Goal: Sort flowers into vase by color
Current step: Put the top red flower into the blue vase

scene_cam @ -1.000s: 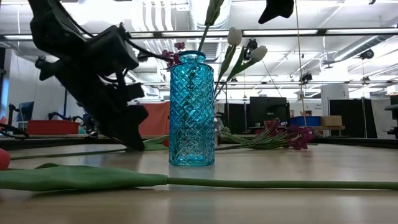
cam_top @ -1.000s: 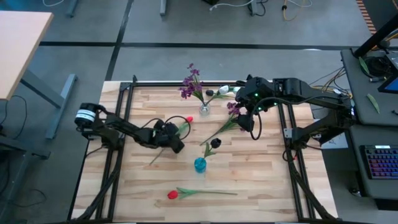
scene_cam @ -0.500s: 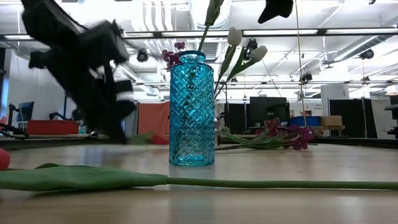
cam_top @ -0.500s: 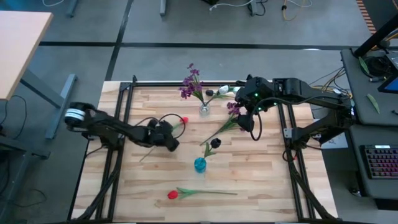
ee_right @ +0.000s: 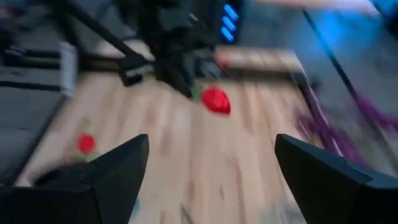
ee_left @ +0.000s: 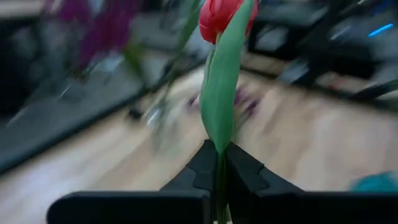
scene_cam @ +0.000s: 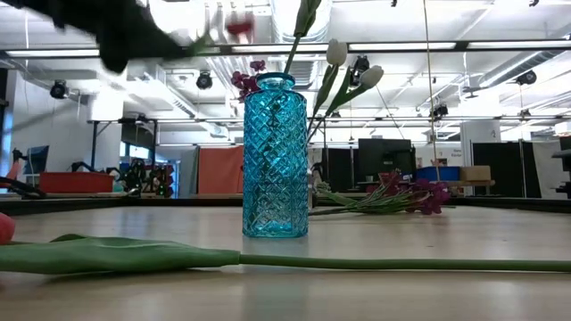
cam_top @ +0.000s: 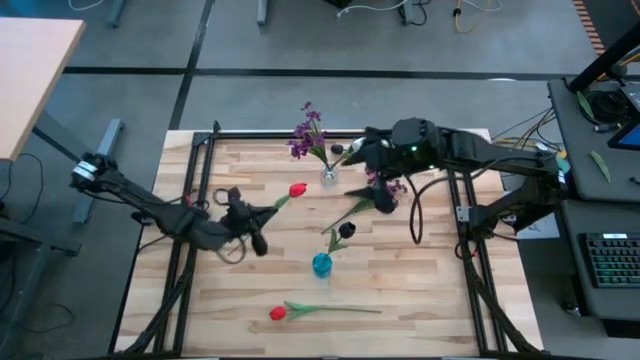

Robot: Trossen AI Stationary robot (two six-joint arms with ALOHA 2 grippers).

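Observation:
My left gripper is shut on a red tulip and stands above the table's left half; its wrist view shows the red head beyond the fingers. My right gripper hovers open over a purple flower whose stem lies on the table. A blue vase holds a near-black bloom. A clear vase holds purple flowers. White buds stand in the clear vase too. A second red tulip lies near the near edge. My left gripper pinches the tulip's green stem and leaf between its two fingers, well below the head. The fingers lie across the stem. The tulip is lifted clear of the table, its head reaching out beyond the fingertips toward the clear vase.
In the low view the blue vase stands in the middle with the lying tulip's stem in front of it. A black frame edges the table. Bare wood lies at the near right.
My left gripper has risen from the table and drawn back toward the left edge, carrying the red tulip up clear of the wood; in the low view it has gone from table height to the top. My right arm has swung toward the table's left, over the purple flower.

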